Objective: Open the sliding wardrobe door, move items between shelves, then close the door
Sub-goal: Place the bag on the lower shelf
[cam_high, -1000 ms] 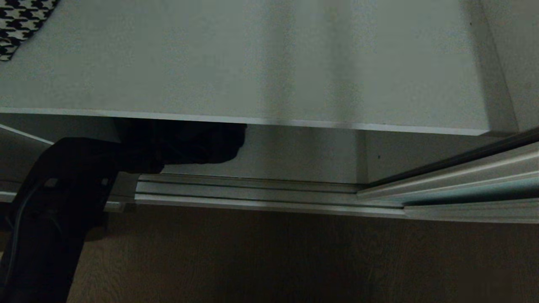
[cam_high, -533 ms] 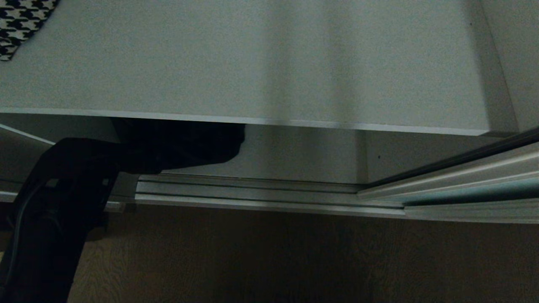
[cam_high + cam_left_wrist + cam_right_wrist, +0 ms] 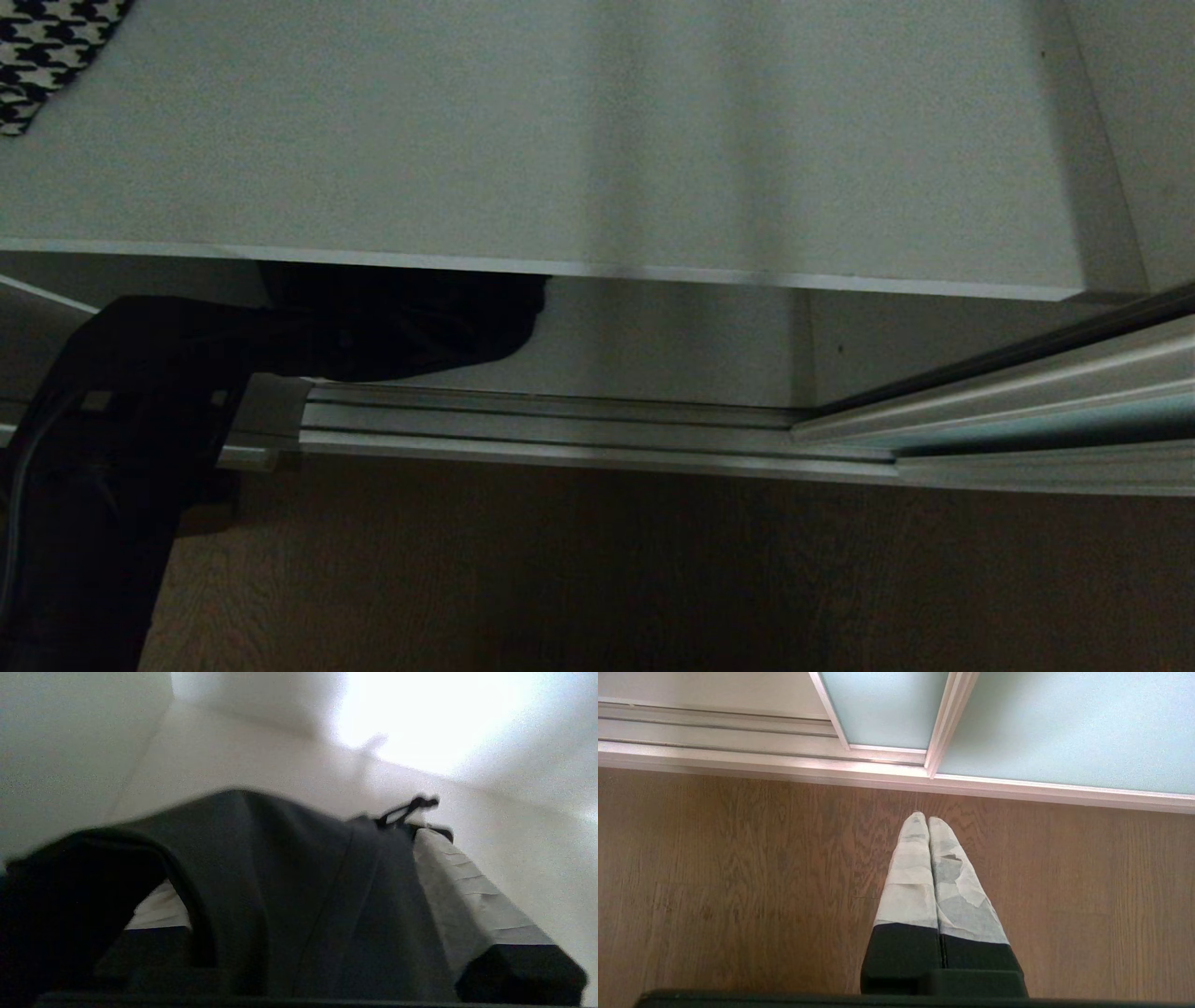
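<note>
Down at floor level first: our right gripper (image 3: 928, 820) hangs parked over the wood floor (image 3: 738, 882), taped fingers pressed together with nothing between them. It's idle because the left arm is doing the shelf work. Just past its tips runs the ribbed silver floor track (image 3: 714, 728), and on it stands the sliding wardrobe door (image 3: 1064, 728), pushed off to the right side so the bay is open to reach into.

Over on the left, our left arm (image 3: 103, 485) goes in under the upper shelf (image 3: 560, 140), and the left gripper (image 3: 299, 933) sits low in the bay. Its fingers (image 3: 472, 896) are spread wide apart, with a broad flat strap (image 3: 280, 882) of the black bag (image 3: 411, 317) draped over and between them. So we'd call it released, not pinched. Our guess is the bag is being let go here because this lower shelf (image 3: 280, 765) is where it's meant to end up.

Furthest back, a houndstooth cloth (image 3: 47, 47) lies at the far left corner of the upper shelf, well apart from everything else.

Probably next: slide out from under that strap.
</note>
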